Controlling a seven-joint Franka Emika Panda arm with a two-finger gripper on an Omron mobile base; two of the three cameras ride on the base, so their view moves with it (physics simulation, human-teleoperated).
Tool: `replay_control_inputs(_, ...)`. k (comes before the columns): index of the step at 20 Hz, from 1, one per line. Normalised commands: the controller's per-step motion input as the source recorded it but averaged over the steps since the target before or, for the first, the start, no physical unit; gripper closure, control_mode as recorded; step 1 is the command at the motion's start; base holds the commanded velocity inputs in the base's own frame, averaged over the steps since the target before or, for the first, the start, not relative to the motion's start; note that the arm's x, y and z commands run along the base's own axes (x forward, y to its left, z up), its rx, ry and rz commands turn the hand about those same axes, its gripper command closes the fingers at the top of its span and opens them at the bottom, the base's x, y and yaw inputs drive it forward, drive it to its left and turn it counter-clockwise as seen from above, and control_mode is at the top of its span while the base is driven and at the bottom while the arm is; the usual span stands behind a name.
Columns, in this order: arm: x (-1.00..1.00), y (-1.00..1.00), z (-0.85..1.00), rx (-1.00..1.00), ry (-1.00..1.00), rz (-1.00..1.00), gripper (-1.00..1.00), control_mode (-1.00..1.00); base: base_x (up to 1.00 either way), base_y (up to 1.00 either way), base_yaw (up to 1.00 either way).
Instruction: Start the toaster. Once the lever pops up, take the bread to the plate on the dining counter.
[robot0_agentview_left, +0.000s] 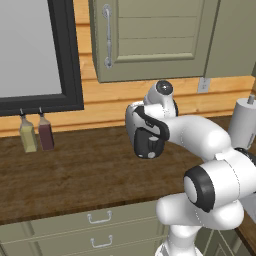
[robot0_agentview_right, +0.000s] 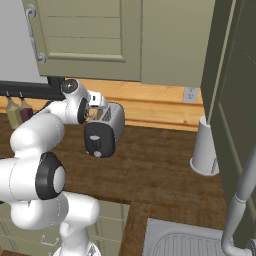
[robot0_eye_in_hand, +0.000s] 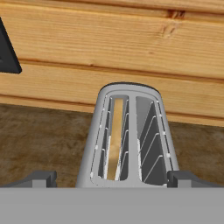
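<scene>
Toaster (robot0_eye_in_hand: 131, 140) sits under our wide-open end effector (robot0_eye_in_hand: 111, 178) with the bread (robot0_eye_in_hand: 114, 138) slotted, and we judge a misaimed descent could miss the lever.

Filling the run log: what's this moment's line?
pincer: open, above toaster | bread: in left slot | lever: not yet pressed

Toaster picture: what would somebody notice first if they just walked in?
First the big white robot arm bent over the dark wood counter. Then the shiny toaster by the wooden wall, with a tan slice of bread in its left slot and the open claw above its near end.
</scene>
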Motion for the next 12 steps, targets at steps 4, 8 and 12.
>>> replay_control_inputs(4, 0.0, 0.0, 0.0, 0.0, 0.0, 0.0, -1.0, -1.0, 0.0, 0.0, 0.0)
replay_control_inputs(8, 0.0, 0.0, 0.0, 0.0, 0.0, 0.0, -1.0, -1.0, 0.0, 0.0, 0.0)
replay_control_inputs(12, 0.0, 0.0, 0.0, 0.0, 0.0, 0.0, -1.0, -1.0, 0.0, 0.0, 0.0)
